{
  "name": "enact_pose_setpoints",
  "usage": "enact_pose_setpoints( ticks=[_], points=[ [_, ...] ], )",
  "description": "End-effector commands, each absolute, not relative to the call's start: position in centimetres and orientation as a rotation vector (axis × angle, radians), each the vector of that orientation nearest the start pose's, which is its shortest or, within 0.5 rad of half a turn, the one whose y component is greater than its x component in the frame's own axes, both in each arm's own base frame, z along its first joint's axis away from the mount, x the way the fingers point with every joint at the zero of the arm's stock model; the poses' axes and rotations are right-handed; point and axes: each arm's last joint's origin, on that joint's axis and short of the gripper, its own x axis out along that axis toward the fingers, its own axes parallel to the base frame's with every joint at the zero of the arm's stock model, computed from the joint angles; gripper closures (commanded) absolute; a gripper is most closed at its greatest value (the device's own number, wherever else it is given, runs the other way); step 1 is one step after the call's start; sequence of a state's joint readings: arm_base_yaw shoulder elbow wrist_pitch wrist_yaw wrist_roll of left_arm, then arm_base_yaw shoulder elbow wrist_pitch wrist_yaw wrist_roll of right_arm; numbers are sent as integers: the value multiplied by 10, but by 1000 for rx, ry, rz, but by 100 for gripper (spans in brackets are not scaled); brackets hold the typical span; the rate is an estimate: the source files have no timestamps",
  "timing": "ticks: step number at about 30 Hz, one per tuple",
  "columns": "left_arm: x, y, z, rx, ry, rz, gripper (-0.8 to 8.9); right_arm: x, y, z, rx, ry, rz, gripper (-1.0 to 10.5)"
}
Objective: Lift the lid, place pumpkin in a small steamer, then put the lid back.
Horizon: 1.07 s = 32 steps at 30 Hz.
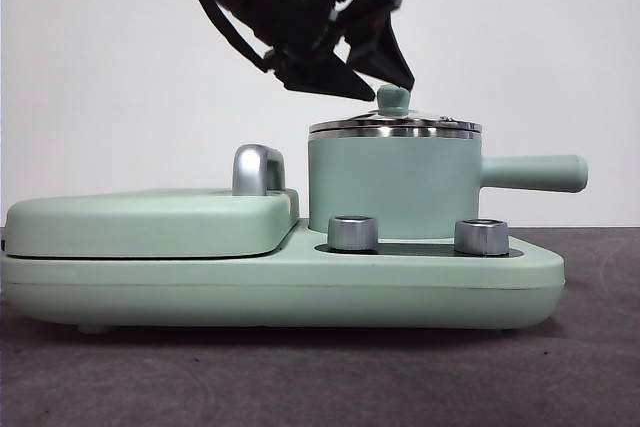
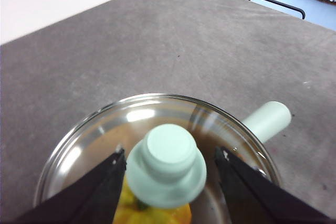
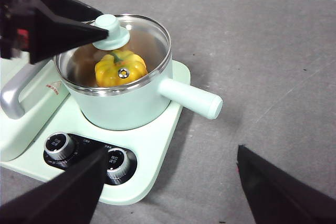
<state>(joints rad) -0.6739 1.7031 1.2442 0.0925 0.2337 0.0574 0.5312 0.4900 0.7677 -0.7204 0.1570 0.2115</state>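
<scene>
The small steamer stands on the mint-green base, its long handle pointing away to the side. The lid rests on its rim, and through the glass I see the pumpkin lying inside. My left gripper hangs over the lid with its jaws open on either side of the mint-green knob, at the knob's height; in the front view it comes in dark from the upper left. My right gripper waits open above the table in front of the base, with nothing in it.
A wide flat griddle cover with a chrome handle fills the other half of the base. Two steel dials sit in front of the steamer. Grey table surface spreads beyond the steamer's handle.
</scene>
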Motion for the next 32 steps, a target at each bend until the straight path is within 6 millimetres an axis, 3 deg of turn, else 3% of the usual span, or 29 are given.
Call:
enact_pose_setpoints(
  ticks=[1,8,13,26,32],
  points=[
    [299,-242,296,72,341,-887,528,83,45,313,64,449,329,569],
    [286,-202,321,-29,479,-830,530,86,47,313,-16,445,381,569],
    [271,-172,326,-15,569,-769,531,103,60,309,-70,482,460,569],
    [206,-94,309,-88,552,-613,533,163,102,301,-54,445,653,569],
    [189,-78,305,-129,556,-568,533,171,108,298,-45,443,678,569]
  ],
)
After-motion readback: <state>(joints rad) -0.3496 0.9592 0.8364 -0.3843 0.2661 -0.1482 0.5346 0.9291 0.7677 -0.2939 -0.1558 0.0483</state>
